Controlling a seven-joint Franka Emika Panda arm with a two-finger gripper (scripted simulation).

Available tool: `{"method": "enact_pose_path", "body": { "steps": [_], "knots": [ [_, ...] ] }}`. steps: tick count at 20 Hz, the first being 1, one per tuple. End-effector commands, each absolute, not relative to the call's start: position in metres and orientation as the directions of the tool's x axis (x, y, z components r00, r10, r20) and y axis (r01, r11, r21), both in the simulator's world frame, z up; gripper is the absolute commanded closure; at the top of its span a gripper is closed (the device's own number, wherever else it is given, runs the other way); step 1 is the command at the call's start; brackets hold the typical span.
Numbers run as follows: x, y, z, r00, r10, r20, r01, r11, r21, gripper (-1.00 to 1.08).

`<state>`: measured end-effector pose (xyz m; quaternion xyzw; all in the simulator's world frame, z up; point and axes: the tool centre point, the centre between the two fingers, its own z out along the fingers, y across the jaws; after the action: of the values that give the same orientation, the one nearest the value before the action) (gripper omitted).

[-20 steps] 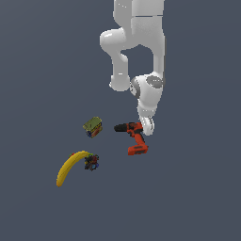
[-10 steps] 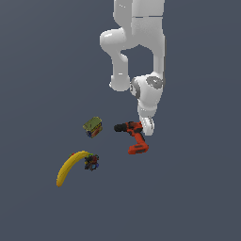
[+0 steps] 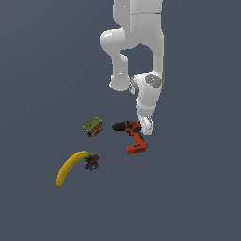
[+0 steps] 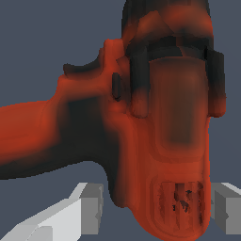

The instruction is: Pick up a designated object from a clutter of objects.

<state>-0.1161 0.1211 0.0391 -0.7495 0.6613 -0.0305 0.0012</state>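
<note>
Drill (image 3: 133, 135): you see it at centre, black chuck toward 9 o'clock, battery base toward 5 o'clock.
Gripper (image 4: 157, 209): your wrist view shows one grey finger (image 4: 89, 207) on each side of the drill's rear, contact unclear.
Hidden: the arm's wrist (image 3: 146, 120) covers the fingers in the exterior view.
Clutter: olive-green box (image 3: 92, 126) at the drill's 9 o'clock; banana (image 3: 69, 166) and tiny dark item (image 3: 92, 162), too small to identify, at 8 o'clock.

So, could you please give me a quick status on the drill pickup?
Hand at the drill, one finger on each side, contact unclear. Drill moving with the hand, but can't confirm a grasp. Banana, green box well clear.
</note>
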Motion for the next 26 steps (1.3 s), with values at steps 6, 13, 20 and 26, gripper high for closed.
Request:
{"method": "enact_pose_path", "body": {
  "steps": [6,13,20,26],
  "knots": [
    [-0.109,0.099,0.071,0.122,-0.992,0.041,-0.991,-0.124,-0.047,1.08],
    [-0.101,0.066,0.114,0.121,-0.992,0.041,-0.991,-0.123,-0.046,1.08],
    [-0.092,0.024,0.167,0.119,-0.992,0.045,-0.992,-0.121,-0.046,1.08],
    [-0.082,-0.014,0.216,0.118,-0.992,0.046,-0.992,-0.12,-0.045,1.08]
  ]
}}
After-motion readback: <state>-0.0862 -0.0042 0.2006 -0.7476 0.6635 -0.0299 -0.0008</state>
